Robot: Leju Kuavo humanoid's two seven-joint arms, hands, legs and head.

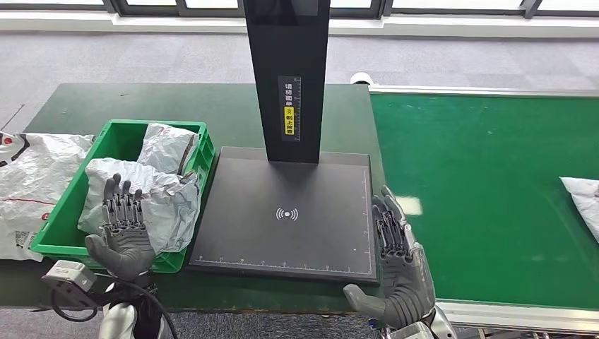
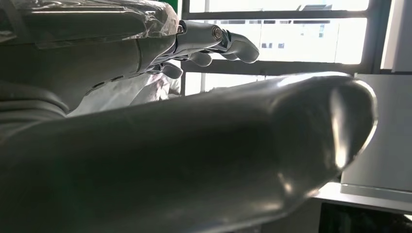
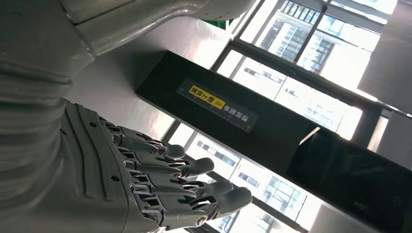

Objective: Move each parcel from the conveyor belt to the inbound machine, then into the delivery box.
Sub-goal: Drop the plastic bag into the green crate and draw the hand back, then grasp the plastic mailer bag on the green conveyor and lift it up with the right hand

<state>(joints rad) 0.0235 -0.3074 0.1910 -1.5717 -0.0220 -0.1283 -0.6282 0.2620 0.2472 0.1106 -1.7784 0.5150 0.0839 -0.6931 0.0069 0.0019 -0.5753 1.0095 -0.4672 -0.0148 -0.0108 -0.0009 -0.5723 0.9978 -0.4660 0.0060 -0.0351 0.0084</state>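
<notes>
At the far left of the head view we see a white and grey parcel (image 1: 28,185) lying flat on the dark green table (image 1: 85,106), just outside the green delivery box (image 1: 78,194). Inside that box lie two crumpled silver-grey parcels: one (image 1: 167,147) leaning in the far corner, and a larger one (image 1: 152,201) filling the near part. Our left hand (image 1: 123,229) sits at the box's near edge, palm up, fingers straight and apart, holding nothing, its fingertips overlapping the larger parcel; whether they touch it we cannot tell. In the left wrist view the fingers (image 2: 228,41) reach out extended beside wrinkled plastic wrap. Next comes the inbound machine (image 1: 286,212), a black flat platform with a wireless symbol at its middle and a black upright post (image 1: 289,78) bearing a yellow label; nothing lies on the platform. Our right hand (image 1: 395,265) rests at the platform's near right corner, palm up, fingers stretched and slightly apart, holding nothing. Further right the green conveyor belt (image 1: 480,183) runs, and at its far right edge a white parcel (image 1: 583,198) lies partly cut off by the frame.
</notes>
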